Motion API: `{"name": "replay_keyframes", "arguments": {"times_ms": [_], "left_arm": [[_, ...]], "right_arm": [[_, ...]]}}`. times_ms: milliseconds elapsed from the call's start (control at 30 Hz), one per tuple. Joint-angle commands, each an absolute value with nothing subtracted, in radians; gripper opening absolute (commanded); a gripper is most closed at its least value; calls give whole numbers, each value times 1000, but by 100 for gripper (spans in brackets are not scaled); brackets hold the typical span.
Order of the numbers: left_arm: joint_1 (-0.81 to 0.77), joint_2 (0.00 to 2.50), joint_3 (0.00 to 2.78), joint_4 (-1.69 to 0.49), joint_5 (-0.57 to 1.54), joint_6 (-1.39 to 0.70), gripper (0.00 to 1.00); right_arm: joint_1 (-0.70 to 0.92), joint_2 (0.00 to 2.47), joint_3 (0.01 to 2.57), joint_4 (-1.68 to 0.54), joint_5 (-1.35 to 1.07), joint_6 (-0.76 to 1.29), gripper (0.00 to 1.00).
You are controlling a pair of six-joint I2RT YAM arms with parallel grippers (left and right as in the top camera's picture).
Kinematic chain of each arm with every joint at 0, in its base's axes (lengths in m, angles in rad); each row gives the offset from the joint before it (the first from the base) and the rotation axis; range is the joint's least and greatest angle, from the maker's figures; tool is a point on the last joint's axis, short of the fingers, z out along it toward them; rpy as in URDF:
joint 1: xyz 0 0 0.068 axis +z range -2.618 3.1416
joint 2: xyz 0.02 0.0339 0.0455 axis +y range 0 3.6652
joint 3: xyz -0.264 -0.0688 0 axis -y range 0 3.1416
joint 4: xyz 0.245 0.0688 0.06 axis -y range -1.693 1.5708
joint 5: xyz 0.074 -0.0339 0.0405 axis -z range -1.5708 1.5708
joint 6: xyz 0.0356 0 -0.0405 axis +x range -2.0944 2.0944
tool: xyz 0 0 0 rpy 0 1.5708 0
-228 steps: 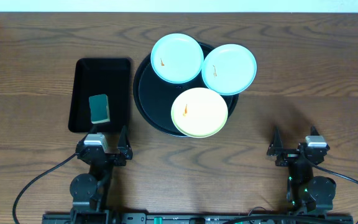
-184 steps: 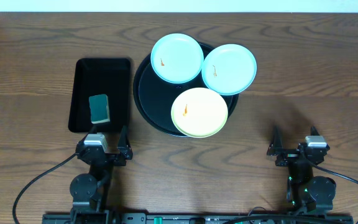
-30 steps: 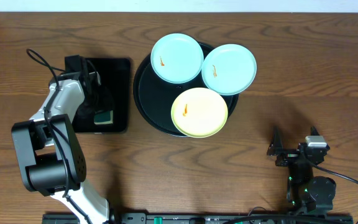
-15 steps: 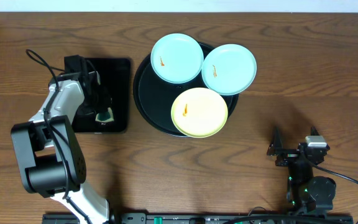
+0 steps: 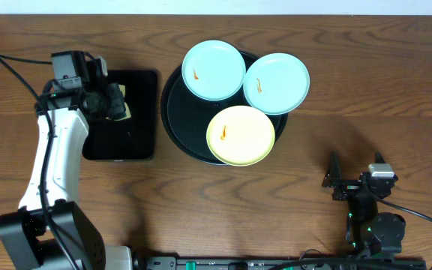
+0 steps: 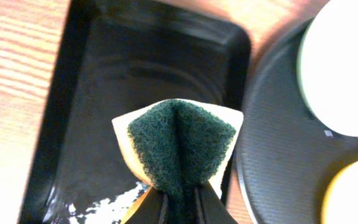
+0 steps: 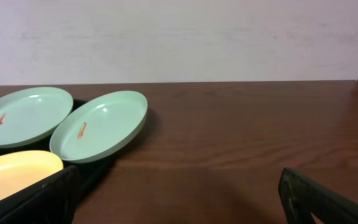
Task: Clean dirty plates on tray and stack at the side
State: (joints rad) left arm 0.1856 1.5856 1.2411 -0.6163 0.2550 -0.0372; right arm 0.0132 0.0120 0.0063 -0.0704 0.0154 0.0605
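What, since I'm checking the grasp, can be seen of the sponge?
The sponge has a dark green scouring face on pale yellow foam. It looks soft, pinched into a fold by the left end effector, with its corners flaring outward. It hangs over the small black tray, not touching that tray.

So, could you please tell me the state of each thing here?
Sponge: folded, pinched in the left gripper over the rectangular tray.
Left gripper: shut on the sponge.
Right gripper: open, holding nothing.
Left blue plate: dirty, orange smear, on the round tray.
Right blue plate: dirty, orange smear, on the round tray.
Yellow plate: dirty, orange smear, on the round tray.
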Motion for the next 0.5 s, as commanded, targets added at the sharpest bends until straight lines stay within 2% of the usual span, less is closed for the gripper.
{"name": "replay_keyframes", "arguments": {"times_ms": [0,100,267,467], "left_arm": [[207,1592,1257,-624,356,-70,8],[247,1592,1258,-648,417,-114,8],[341,1592,1273,-696,653,-115,8],[426,1592,1275,-626,875,-113,8]], "right_arm": [[1,7,6,-75,14,70,99],[1,7,6,-75,14,70,99],[1,7,6,-75,10,70,99],[1,7,6,-76,3,73,99]]}}
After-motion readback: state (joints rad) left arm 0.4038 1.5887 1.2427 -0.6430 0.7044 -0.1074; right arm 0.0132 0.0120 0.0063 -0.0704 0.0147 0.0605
